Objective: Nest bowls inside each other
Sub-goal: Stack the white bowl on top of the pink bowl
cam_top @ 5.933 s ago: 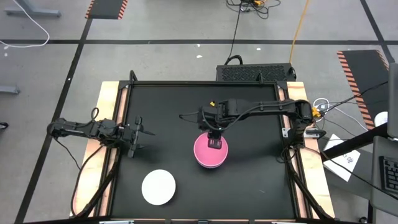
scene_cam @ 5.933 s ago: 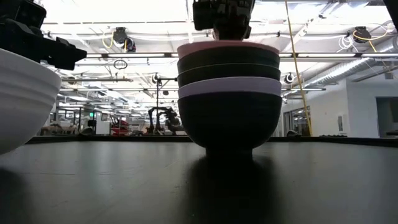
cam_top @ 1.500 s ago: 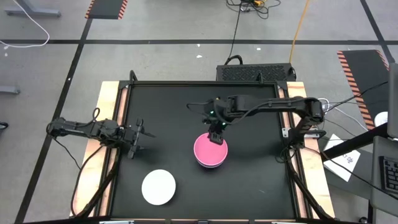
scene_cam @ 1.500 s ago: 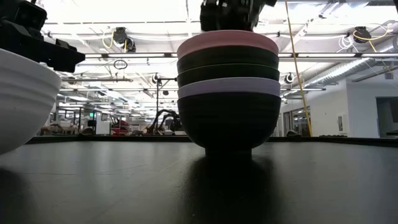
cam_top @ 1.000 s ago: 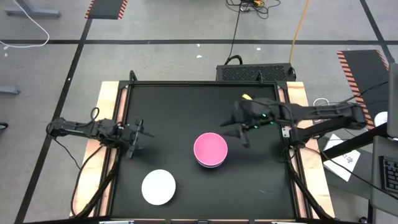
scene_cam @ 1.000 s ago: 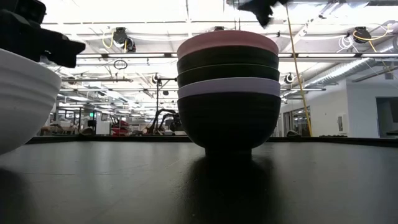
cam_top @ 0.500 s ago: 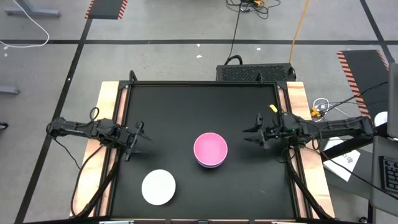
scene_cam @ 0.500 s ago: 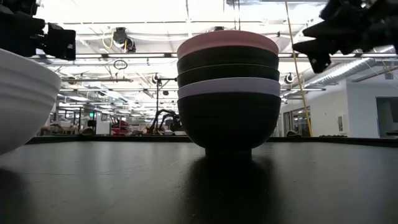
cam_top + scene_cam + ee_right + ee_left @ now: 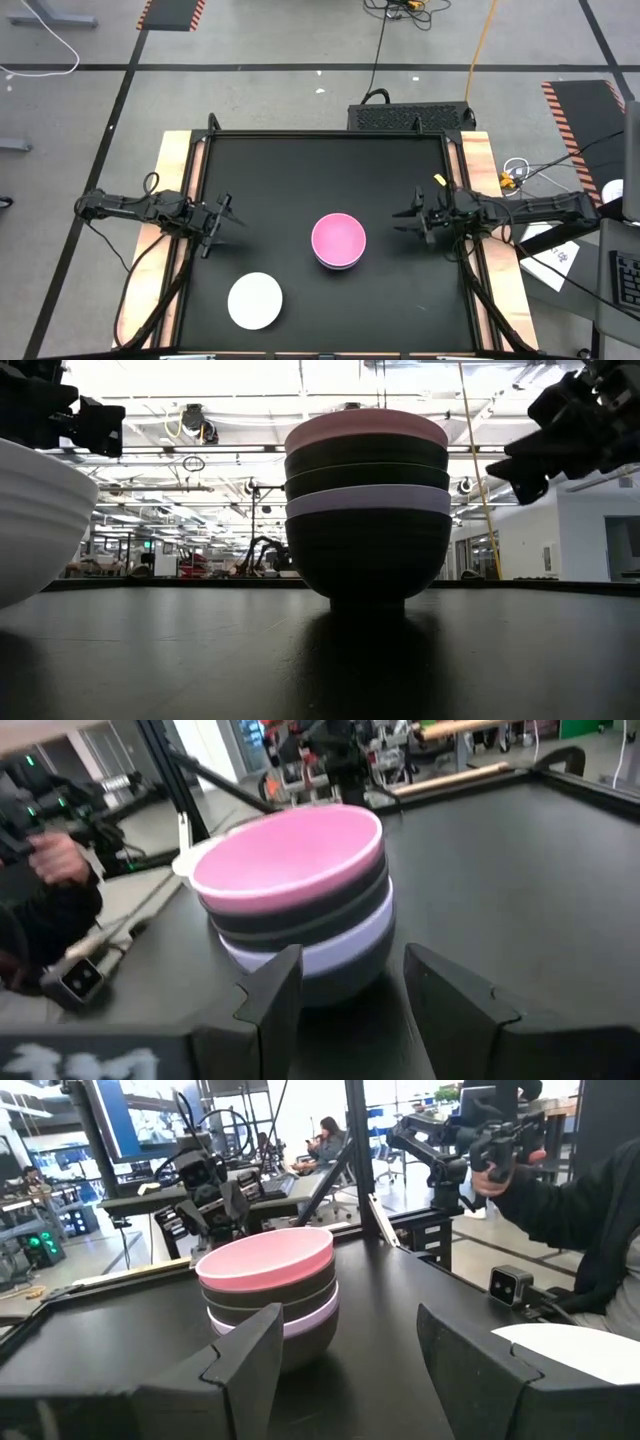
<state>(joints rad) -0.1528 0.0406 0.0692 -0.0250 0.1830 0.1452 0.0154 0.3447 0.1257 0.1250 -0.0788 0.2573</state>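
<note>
Fingers on both arms are standing apart and gripping nothing: the left gripper (image 9: 222, 222) is hanging at the left edge of the black table (image 9: 300, 170), the right gripper (image 9: 412, 216) at the right edge, each pointing in toward the middle. The stack of bowls (image 9: 339, 241) is sitting a bit right of centre with the pink bowl (image 9: 366, 428) on top, then two black ones, a lavender bowl (image 9: 368, 500), and a black one at the bottom. The white bowl (image 9: 255, 300) is sitting alone near the front-left, well apart from the stack and below the left gripper in the overhead shot. Plenty of bare tabletop is lying between each gripper and the stack, and the whole back half is open. A person's sleeve (image 9: 560, 1200) is showing beyond the table in the left wrist view
</note>
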